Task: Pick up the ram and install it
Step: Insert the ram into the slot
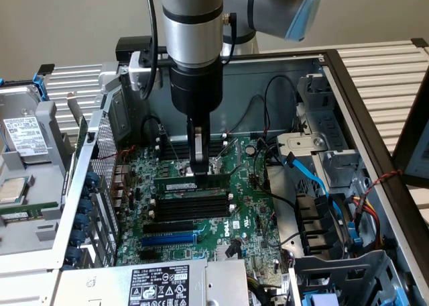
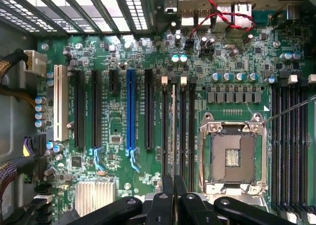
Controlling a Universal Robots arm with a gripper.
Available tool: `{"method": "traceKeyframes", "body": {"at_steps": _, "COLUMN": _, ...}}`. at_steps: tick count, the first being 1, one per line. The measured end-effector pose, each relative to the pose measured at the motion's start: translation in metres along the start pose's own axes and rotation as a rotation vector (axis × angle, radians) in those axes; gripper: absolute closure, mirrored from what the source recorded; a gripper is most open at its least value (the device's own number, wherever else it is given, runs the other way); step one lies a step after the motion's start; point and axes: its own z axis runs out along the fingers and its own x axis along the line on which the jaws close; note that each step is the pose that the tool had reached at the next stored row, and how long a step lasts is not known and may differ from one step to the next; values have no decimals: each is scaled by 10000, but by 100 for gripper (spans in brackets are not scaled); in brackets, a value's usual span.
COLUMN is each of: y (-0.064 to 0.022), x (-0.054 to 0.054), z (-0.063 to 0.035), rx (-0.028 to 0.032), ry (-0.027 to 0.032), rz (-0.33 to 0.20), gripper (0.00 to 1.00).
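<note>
Mid-frame, the pincer (image 1: 199, 170) clenched the long thin green ram stick (image 1: 177, 184), its fingertips hiding part of the top edge.

White DELL logo on the green motherboard (image 1: 249, 215), at four o'clock from the black memory slots (image 1: 191, 209), power supply label (image 1: 159, 284) with safety marks, fine print unreadable, stickers on the ram (image 1: 211, 182) and hard drive (image 1: 23, 135) illegible

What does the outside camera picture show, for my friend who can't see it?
A silver and black robot arm's gripper pinches the top edge of a long thin green ram stick, which stands on edge beside the bare black memory slots of a green motherboard inside an open grey metal computer case.
</note>
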Motion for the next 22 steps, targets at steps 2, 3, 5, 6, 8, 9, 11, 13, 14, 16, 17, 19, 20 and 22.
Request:
{"method": "traceKeyframes", "body": {"at_steps": 2, "y": 5, "x": 0, "z": 19, "rx": 23, "ry": 26, "rz": 2, "gripper": 87}}
{"method": "traceKeyframes", "body": {"at_steps": 3, "y": 9, "x": 0, "z": 29, "rx": 28, "ry": 42, "rz": 2, "gripper": 87}}
{"method": "traceKeyframes", "body": {"at_steps": 5, "y": 13, "x": -1, "z": 44, "rx": 30, "ry": 89, "rz": 2, "gripper": 87}}
{"method": "traceKeyframes", "body": {"at_steps": 6, "y": 15, "x": -2, "z": 50, "rx": 31, "ry": 109, "rz": 2, "gripper": 87}}
{"method": "traceKeyframes", "body": {"at_steps": 8, "y": 15, "x": -2, "z": 55, "rx": 31, "ry": 133, "rz": 0, "gripper": 87}}
{"method": "traceKeyframes", "body": {"at_steps": 9, "y": 16, "x": -2, "z": 57, "rx": 30, "ry": 137, "rz": 0, "gripper": 87}}
{"method": "traceKeyframes", "body": {"at_steps": 11, "y": 16, "x": -2, "z": 60, "rx": 32, "ry": 137, "rz": -8, "gripper": 87}}
{"method": "traceKeyframes", "body": {"at_steps": 13, "y": 16, "x": -2, "z": 62, "rx": 34, "ry": 137, "rz": -39, "gripper": 87}}
{"method": "traceKeyframes", "body": {"at_steps": 14, "y": 16, "x": -2, "z": 62, "rx": 35, "ry": 137, "rz": -71, "gripper": 87}}
{"method": "traceKeyframes", "body": {"at_steps": 16, "y": 16, "x": -2, "z": 66, "rx": 39, "ry": 136, "rz": -130, "gripper": 87}}
{"method": "traceKeyframes", "body": {"at_steps": 17, "y": 16, "x": -2, "z": 68, "rx": 40, "ry": 135, "rz": -147, "gripper": 87}}
{"method": "traceKeyframes", "body": {"at_steps": 19, "y": 17, "x": -2, "z": 76, "rx": 41, "ry": 134, "rz": -162, "gripper": 87}}
{"method": "traceKeyframes", "body": {"at_steps": 20, "y": 17, "x": -2, "z": 82, "rx": 41, "ry": 135, "rz": -165, "gripper": 87}}
{"method": "traceKeyframes", "body": {"at_steps": 22, "y": 18, "x": 0, "z": 94, "rx": 41, "ry": 136, "rz": -172, "gripper": 87}}
